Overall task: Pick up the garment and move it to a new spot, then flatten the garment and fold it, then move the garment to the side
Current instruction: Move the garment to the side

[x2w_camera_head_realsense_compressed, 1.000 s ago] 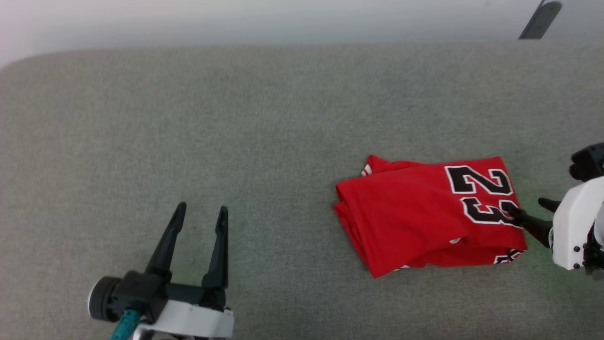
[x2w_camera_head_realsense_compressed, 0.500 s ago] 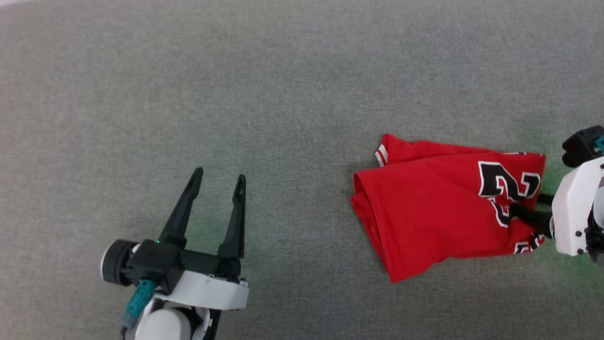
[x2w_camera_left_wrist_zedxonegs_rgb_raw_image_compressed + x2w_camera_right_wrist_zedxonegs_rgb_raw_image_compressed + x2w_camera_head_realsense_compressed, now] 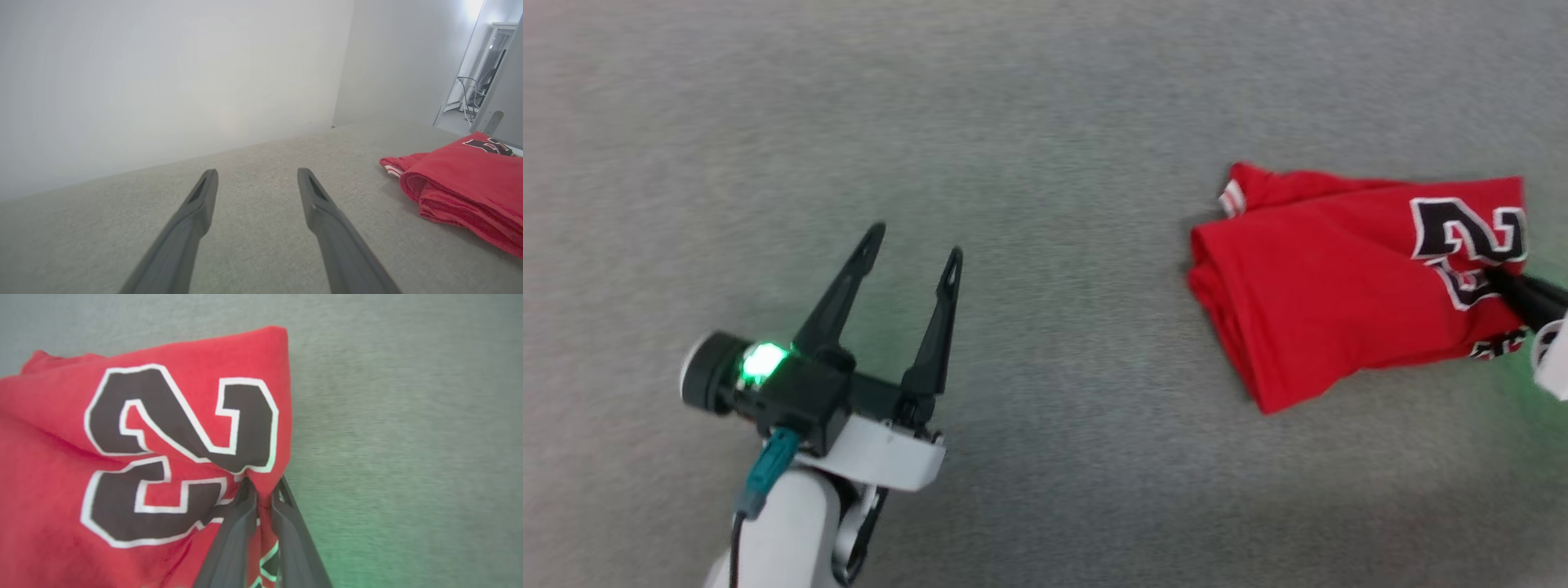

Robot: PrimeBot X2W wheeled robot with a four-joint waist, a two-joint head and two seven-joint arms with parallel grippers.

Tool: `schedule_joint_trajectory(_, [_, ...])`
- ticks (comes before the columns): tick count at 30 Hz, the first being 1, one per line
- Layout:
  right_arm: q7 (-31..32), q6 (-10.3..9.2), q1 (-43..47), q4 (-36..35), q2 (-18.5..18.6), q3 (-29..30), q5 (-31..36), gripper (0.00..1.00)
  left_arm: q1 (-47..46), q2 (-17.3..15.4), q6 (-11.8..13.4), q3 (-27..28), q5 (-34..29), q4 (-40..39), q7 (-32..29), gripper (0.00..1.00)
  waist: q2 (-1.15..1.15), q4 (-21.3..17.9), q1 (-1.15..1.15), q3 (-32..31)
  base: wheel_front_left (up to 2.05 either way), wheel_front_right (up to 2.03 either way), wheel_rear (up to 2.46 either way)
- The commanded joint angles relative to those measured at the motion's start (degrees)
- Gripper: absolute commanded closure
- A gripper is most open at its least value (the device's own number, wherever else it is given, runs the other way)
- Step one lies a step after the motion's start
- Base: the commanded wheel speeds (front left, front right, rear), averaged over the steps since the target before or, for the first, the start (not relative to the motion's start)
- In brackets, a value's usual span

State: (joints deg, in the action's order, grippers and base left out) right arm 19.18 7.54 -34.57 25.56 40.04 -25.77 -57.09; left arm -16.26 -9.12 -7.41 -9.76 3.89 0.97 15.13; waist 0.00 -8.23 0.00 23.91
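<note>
A folded red jersey (image 3: 1331, 302), its thin soft fabric stacked in rounded layers, lies on the grey, felt-like worktop (image 3: 1045, 122) at the robot's right. The right claw (image 3: 263, 486) is pinched almost closed on a bunched edge of the cloth, just beside the black, white-outlined number (image 3: 249, 428). Red-and-white striped trim (image 3: 1232, 198) peeks from the far fold. The left claw (image 3: 915, 245) is spread wide and holds nothing, over the worktop and well apart from the jersey.

Grey fabric surface (image 3: 1045, 122) — pale wall (image 3: 163, 81) behind.
</note>
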Motion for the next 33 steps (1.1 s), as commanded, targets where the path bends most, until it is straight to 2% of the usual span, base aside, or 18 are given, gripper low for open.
schedule_joint_trajectory(1, [-2.1, -0.11, 0.3, 1.1, 0.4, 1.0, -1.2, 1.0, -2.4, -1.4, -0.1, -1.0, -0.6, 0.2, 0.0, 0.0, 0.0, -5.9, 0.0, 2.7, 0.0, 0.0, 0.0])
schedule_joint_trajectory(6, [-6.1, -0.11, -2.0, 4.9, 1.2, 2.0, -2.1, 1.0, -9.9, -5.6, -0.1, -4.7, -1.3, 1.9, 0.0, 0.0, 0.0, -11.0, 0.0, 6.1, 0.0, 0.0, 0.0])
schedule_joint_trajectory(13, [-10.7, -0.11, -8.7, 12.2, 1.0, 0.7, -0.7, 1.0, -22.9, -10.6, -0.1, -11.4, -0.6, 5.2, 0.0, 0.0, 0.0, -14.9, 0.0, 10.7, 0.0, 0.0, 0.0])
schedule_joint_trajectory(22, [-16.5, -0.11, -19.2, 21.9, -0.4, -1.4, -1.8, 1.0, -33.0, -10.8, -0.1, -16.4, 0.2, 8.5, 0.0, 0.0, 0.0, -15.8, 0.0, 16.1, 0.0, 0.0, 0.0])
schedule_joint_trajectory(33, [-22.8, -0.11, -26.7, 31.7, -0.4, -3.3, -2.6, 1.0, -38.0, -10.0, -0.1, -17.6, 0.3, 9.5, 0.0, 0.0, 0.0, -15.3, 0.0, 18.6, 0.0, 0.0, 0.0])
